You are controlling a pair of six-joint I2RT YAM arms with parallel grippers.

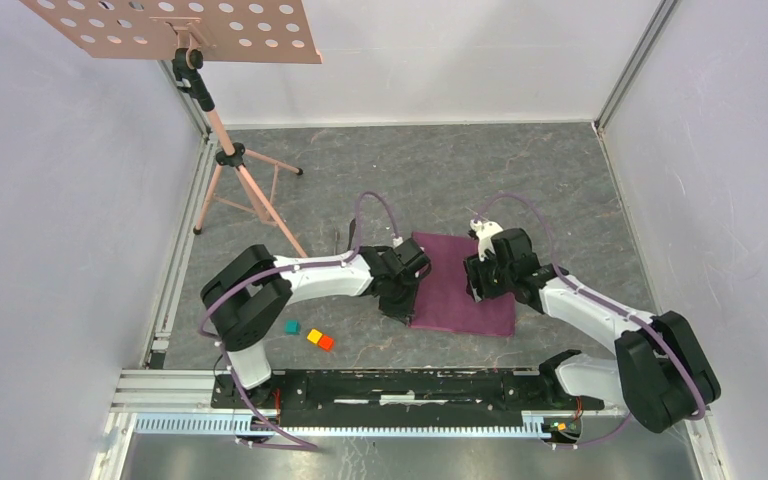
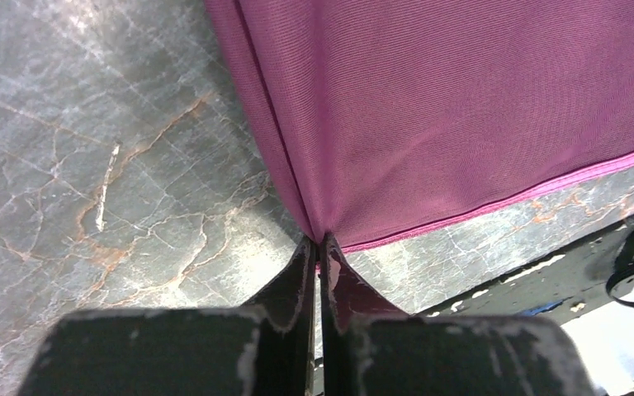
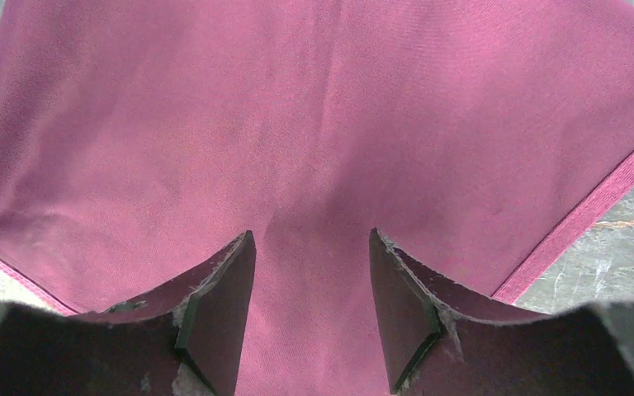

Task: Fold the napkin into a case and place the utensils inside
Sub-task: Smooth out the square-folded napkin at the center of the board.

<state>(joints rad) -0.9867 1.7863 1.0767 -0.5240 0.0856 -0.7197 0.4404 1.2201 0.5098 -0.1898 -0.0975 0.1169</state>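
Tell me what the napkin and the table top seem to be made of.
The napkin looks like woven cloth, slightly shiny: a fine ribbed weave and a stitched hem show. The table top looks like grey stone or a marble-print sheet, matt: pale veins and rusty cracks show, but I cannot tell which.

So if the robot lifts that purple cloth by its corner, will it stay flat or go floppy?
Probably floppy: where the left tool pinches a corner of the napkin, the cloth gathers into soft folds. It likely weighs little, since it looks thin and lies flat on the table. Its slight sheen hints it may slide easily if pushed.
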